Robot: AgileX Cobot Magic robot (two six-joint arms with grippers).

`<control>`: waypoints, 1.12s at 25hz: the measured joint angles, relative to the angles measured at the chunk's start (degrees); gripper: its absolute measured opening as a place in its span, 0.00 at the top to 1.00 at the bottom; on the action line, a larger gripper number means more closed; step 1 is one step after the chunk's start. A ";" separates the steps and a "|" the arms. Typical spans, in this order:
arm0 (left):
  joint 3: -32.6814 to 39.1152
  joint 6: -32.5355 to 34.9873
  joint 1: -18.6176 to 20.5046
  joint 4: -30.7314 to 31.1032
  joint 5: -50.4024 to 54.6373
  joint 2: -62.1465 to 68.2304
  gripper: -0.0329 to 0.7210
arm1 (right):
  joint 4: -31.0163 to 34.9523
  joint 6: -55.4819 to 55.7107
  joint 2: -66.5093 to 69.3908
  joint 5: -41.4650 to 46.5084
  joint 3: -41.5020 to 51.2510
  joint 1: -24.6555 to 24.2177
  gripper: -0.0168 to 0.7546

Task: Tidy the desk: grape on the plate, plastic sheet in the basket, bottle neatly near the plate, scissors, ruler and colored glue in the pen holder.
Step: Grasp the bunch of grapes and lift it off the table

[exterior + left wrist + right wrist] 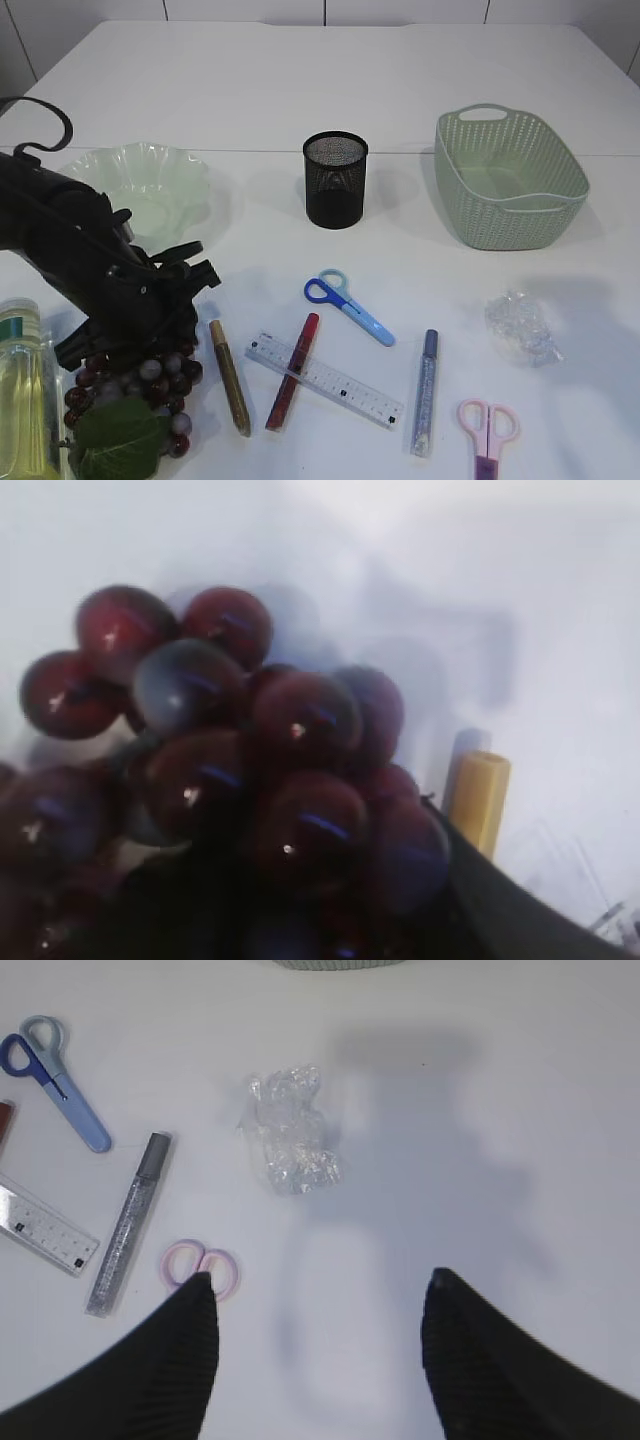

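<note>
the left claw [140,345] is down on the grapes [135,385] at the front left of the desk [300,90]. from across the room its black body covers the top of the bunch, and the close view from its wrist is filled with dark red grapes [250,760] and a black edge low on the right, so i cannot tell whether it is open or clamped on them. a green leaf [115,440] lies at the front of the bunch. the bottle [25,395] stands just left of the grapes, at the desk's edge. the pale green plate [180,170] sits behind the arm.

right of the grapes lie a gold glue pen [230,378], a red glue pen [293,370] and a clear ruler [325,379]; the red pen lies across the ruler. the blue scissors [348,305] lie just behind them, a silver glue pen [425,392] to the right, and pink scissors [487,430] near the front edge.

the right claw [315,1295] hangs open above bare desk with nothing between its two black fingers [190,1320]. the crumpled plastic sheet [290,1130] lies just ahead of it, on the desk, and the pink scissors touch the left finger's tip in that view.

the black mesh pen holder [335,180] stands upright mid-desk, and the basket [510,180] sits to its right.
</note>
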 joint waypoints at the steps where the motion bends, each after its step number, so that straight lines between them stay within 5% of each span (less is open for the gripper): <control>1: 0.00 0.00 0.00 0.00 0.00 0.00 0.55 | 0.11 0.00 0.00 0.00 0.00 0.00 0.33; 8: -0.12 -0.01 0.00 0.00 -0.11 0.00 0.73 | 0.44 0.00 0.00 0.00 0.00 0.00 0.33; 28: -0.12 -0.11 -3.41 0.00 -3.22 -10.57 0.77 | 0.52 -0.04 0.00 0.00 0.00 0.00 0.33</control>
